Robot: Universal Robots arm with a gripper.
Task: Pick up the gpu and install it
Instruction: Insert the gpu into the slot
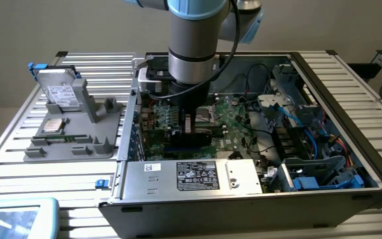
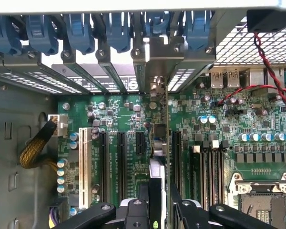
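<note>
Jaws were closed narrow on the gpu (image 2: 157, 143), held edge-down over the motherboard (image 2: 128, 114) slots toward the exterior view's left inside the case (image 1: 244, 211); it looked light, stiff, fragile, best gripped by its upper edge.

**Two Cameras, One Motherboard**

The exterior view looks down from mid-distance on the desk (image 1: 5, 164), with the open computer case (image 1: 244, 209) toward its 4 o'clock. The wrist view peers close past the hand (image 2: 157, 205) onto the motherboard (image 2: 128, 114), which both views share.
</note>
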